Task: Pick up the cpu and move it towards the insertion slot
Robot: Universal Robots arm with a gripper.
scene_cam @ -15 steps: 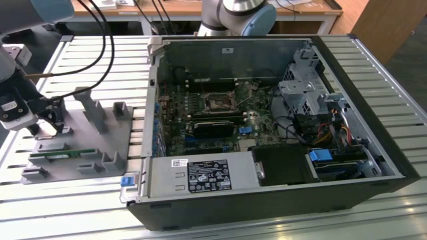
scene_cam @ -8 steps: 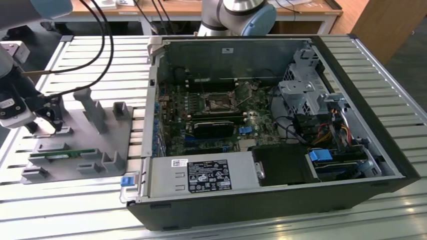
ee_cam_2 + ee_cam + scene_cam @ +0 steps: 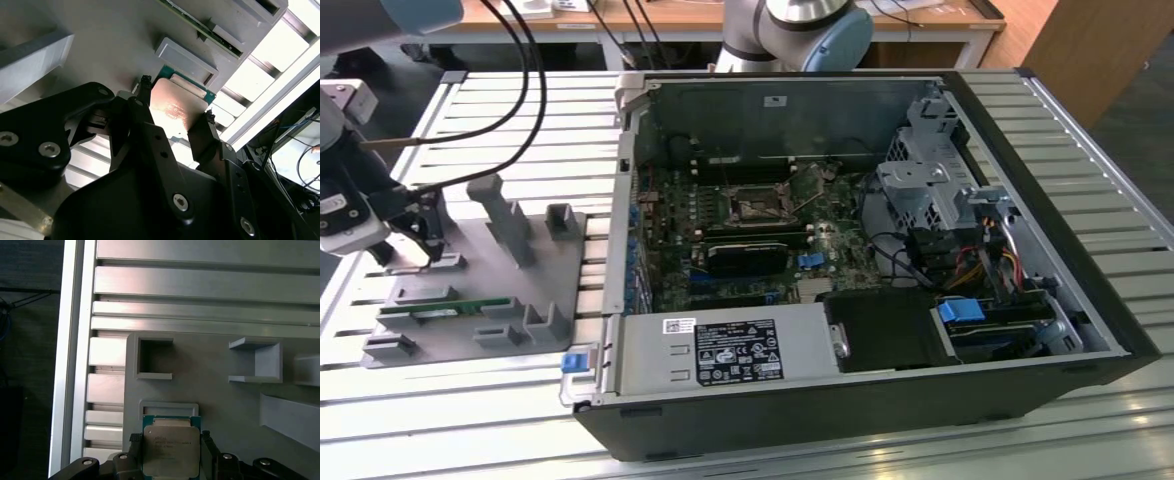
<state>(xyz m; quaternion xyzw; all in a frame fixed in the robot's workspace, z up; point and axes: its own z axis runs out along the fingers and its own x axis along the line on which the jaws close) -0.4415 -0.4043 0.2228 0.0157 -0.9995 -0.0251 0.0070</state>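
The small flat square cpu with a shiny silver metal top and a thin green rim (image 3: 171, 450) is, by its look, light, rigid and slick on its metal face. The underside and corners are likely delicate, so the safe hold is on two opposite edges of the rim, kept level and squeezed only gently. That is where the black two-fingered gripper (image 3: 171, 438) has it. In both wrist views the fingers (image 3: 136, 440) are narrowed onto opposite sides of the chip and appear to press its edges, with nothing else between them. The lid reflects a warm, soft glare, carries faint print, and is bordered by a thin strip of green board. The cpu sits over the flat grey plastic fixture plate (image 3: 225, 410), just beside a shallow raised pocket frame. Whether it rests on the plate or is lifted clear, I cannot tell. In the exterior view this plate lies on the slatted aluminium table (image 3: 480, 110) at that view's left. It is well apart from the small square insertion slot with a dark centre and silvery frame (image 3: 758, 205) on the motherboard inside the open black computer case (image 3: 854, 420).
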